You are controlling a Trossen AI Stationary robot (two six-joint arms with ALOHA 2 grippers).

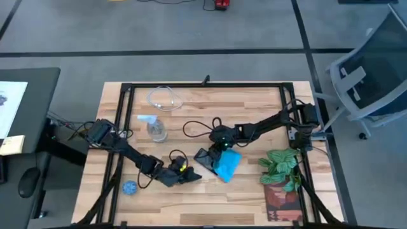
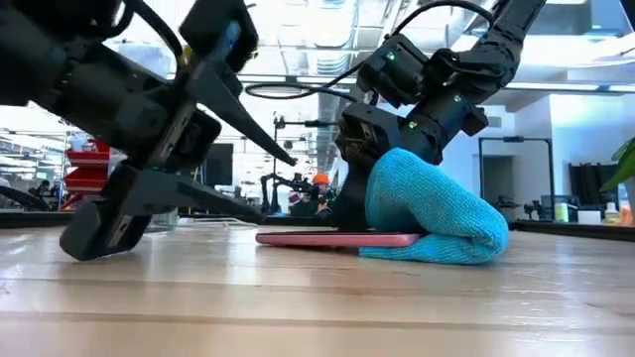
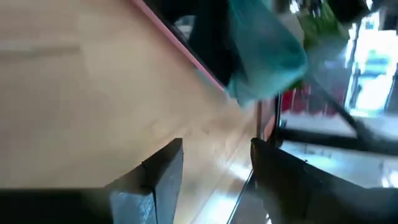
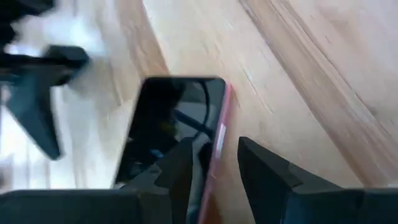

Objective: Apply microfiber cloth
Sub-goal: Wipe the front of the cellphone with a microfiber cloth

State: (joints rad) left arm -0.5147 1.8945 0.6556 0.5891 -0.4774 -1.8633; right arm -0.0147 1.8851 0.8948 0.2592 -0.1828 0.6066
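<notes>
Under right gripper (image 1: 220,150): microfiber cloth (image 1: 227,163)

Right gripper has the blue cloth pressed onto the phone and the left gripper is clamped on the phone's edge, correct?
Not quite. The right gripper does have the microfiber cloth on the phone, but the left gripper is open and empty on the table short of the phone, as the left wrist view shows.
</notes>
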